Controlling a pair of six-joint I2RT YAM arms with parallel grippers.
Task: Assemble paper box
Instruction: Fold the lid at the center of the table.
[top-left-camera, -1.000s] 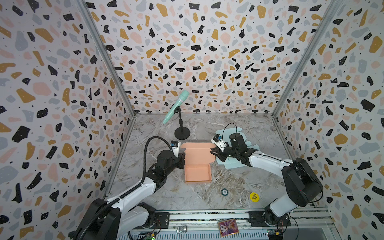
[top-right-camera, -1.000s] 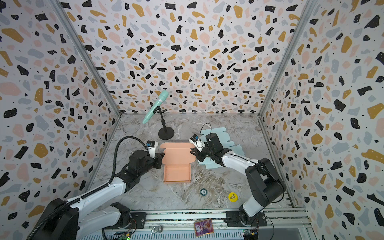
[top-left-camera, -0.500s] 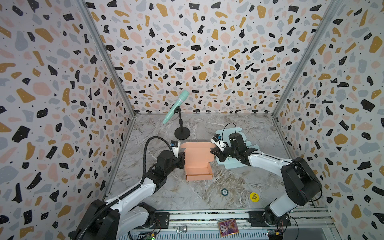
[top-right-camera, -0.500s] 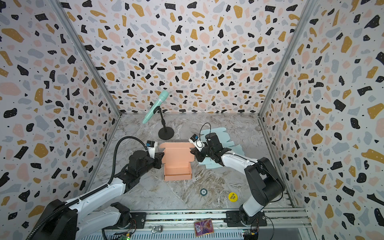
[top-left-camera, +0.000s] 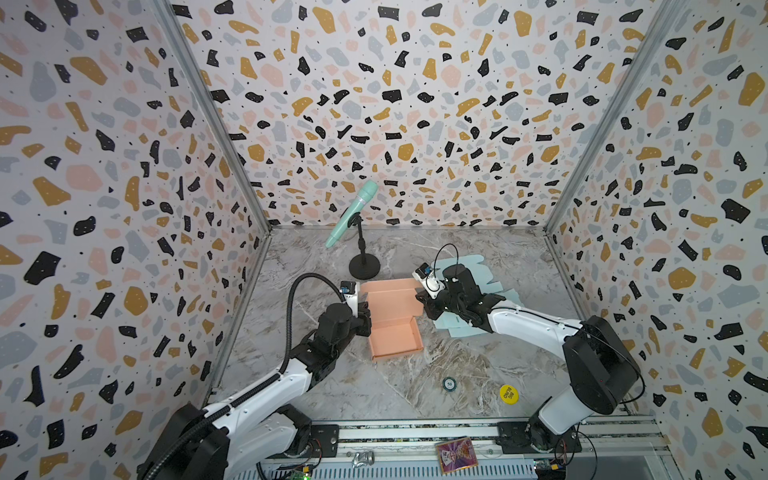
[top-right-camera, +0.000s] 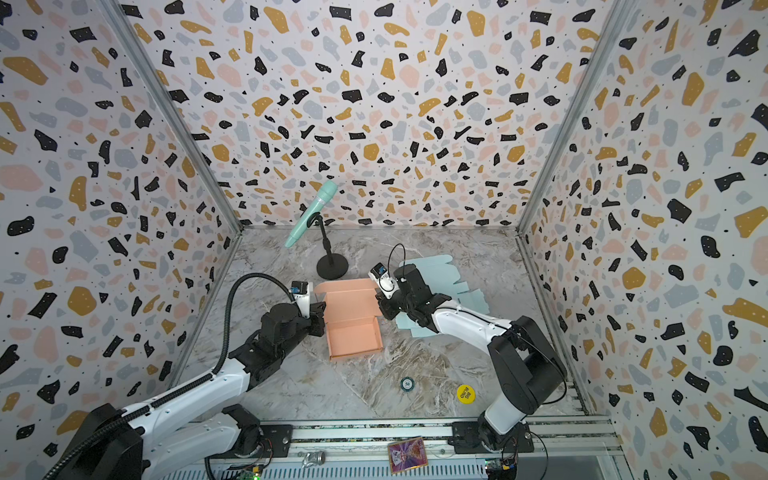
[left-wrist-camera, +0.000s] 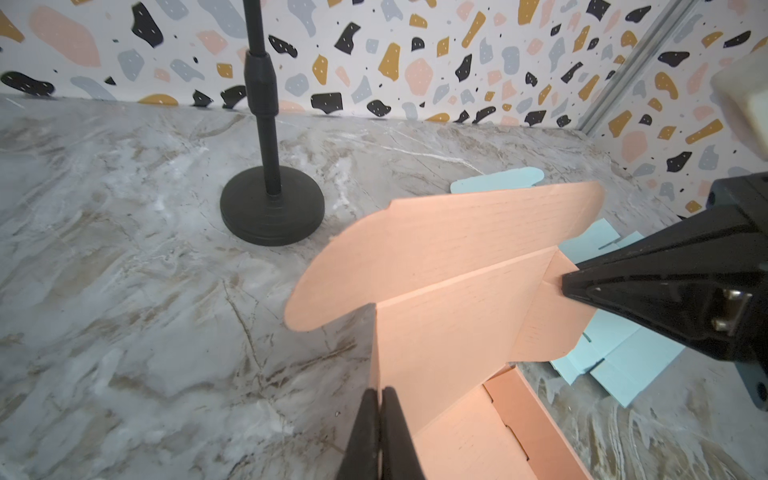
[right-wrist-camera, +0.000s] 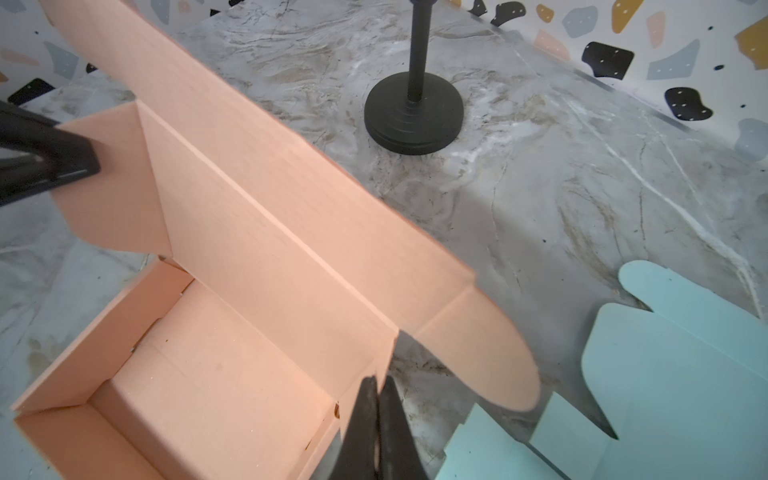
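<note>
Orange paper box (top-left-camera: 394, 332) sits mid-worktop (top-left-camera: 457, 365), tray formed, lid raised behind it and not closed. Left claw (left-wrist-camera: 379, 395): jaws pressed together, pinching the lid's left edge. Right claw (right-wrist-camera: 377, 384): jaws together, clamped on the lid's right edge. Flat light-blue box blank (top-left-camera: 469, 270) lies under the right arm. Microphone stand (top-left-camera: 364, 266) just behind the box
</note>
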